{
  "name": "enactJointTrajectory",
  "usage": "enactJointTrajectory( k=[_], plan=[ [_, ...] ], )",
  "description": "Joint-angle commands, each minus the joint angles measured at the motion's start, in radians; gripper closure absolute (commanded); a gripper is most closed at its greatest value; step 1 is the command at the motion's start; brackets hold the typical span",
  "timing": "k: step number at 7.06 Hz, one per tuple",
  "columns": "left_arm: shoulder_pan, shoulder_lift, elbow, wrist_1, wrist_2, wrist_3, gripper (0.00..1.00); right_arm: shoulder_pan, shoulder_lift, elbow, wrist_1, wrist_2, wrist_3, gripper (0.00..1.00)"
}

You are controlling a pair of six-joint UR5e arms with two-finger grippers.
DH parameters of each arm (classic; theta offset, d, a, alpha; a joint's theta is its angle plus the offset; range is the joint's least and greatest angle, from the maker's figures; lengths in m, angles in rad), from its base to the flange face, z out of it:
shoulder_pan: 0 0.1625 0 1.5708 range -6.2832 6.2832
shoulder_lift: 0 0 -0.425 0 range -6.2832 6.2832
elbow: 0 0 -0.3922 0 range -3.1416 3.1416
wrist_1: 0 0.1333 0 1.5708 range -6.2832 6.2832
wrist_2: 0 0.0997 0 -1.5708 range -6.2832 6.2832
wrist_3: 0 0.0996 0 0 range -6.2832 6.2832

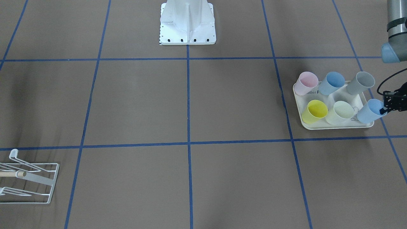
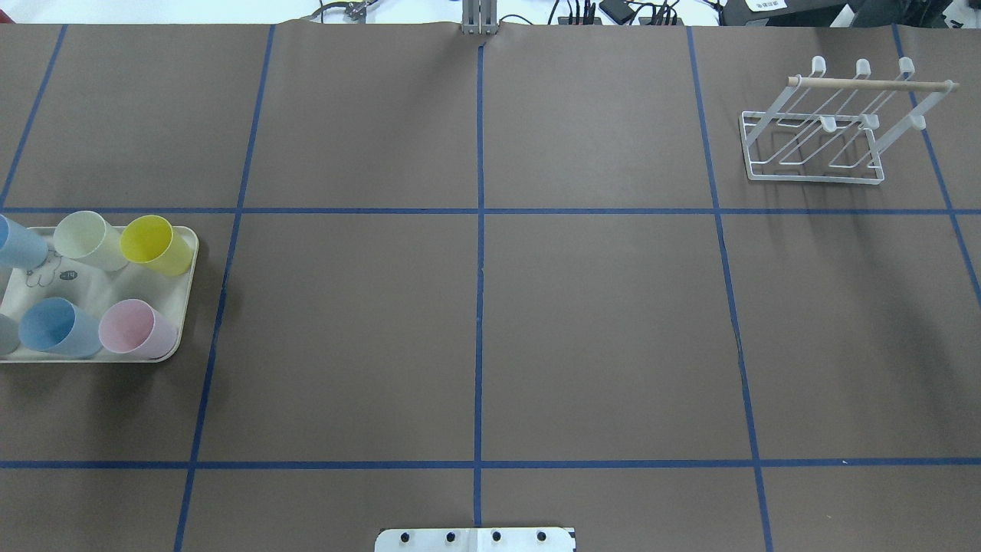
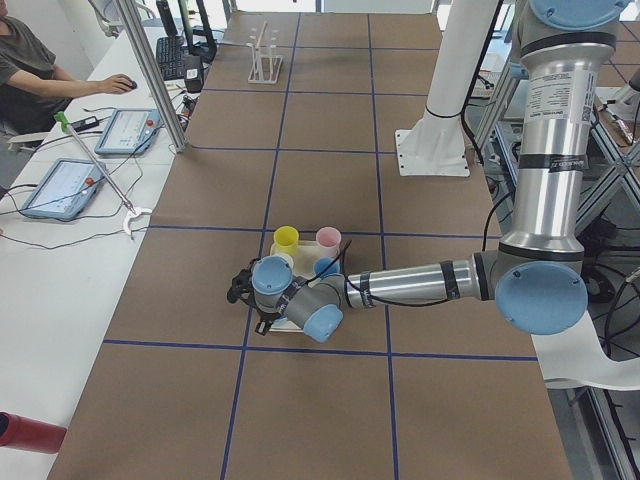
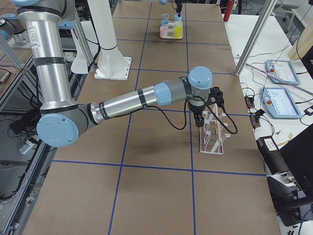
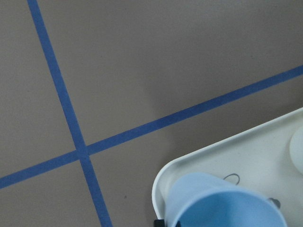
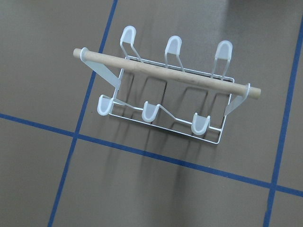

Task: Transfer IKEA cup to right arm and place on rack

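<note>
The left gripper sits at the rim of a pale blue plastic tumbler. One black finger is inside the mouth and the other is hidden behind the wall, so it looks clamped on the rim. This is the IKEA cup of the task. It is at the corner of a cream rounded rectangular tray, mouth up with its long axis near vertical, and in the side view it seems slightly raised.

The right gripper shows only in the far-end view, hanging just above the white wire-frame rack. Its jaws are apart.

On the overhead view the tray lies at 9 o'clock on the table and the rack near 2 o'clock. From the held cup, the rack and the waiting right arm lie between 2 and 3 o'clock, well apart from it. The left arm is plainly the nearer to the cup, so the hand-over probably calls for a meeting near mid-table.

Counted, there are six cups:
- the held pale blue one
- a pink one
- a mid-blue one
- a grey one
- a yellow one
- a pale green one

There is one tray. The one rack has six capped prongs, none holding a cup, and one light wooden dowel.
</note>
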Motion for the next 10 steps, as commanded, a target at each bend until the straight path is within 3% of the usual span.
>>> enactJointTrajectory(
  k=[1, 3, 5, 7, 9, 10],
  plan=[
    [-0.084, 0.011, -0.079, 0.026, -0.005, -0.001, 1.00, 0.000, 0.019, 0.000, -0.002, -0.002, 0.000, 0.00],
    [-0.308, -0.004, -0.164, 0.099, -0.002, 0.014, 1.00, 0.000, 0.036, -0.003, -0.002, -0.018, -0.004, 0.00],
    [-0.329, -0.096, -0.167, 0.109, 0.021, -0.094, 1.00, -0.011, 0.036, -0.003, 0.041, -0.116, 0.020, 0.00],
    [-0.323, -0.135, -0.192, 0.061, 0.081, -0.339, 1.00, -0.046, 0.035, -0.009, 0.246, -0.172, 0.269, 0.00],
    [-0.315, -0.147, -0.201, -0.155, 0.114, -0.590, 1.00, -0.086, 0.068, 0.002, 0.421, -0.261, 0.618, 0.00],
    [-0.259, -0.164, -0.253, -0.177, 0.117, -0.761, 1.00, -0.127, 0.075, 0.000, 0.533, -0.294, 0.776, 0.00]
  ],
)
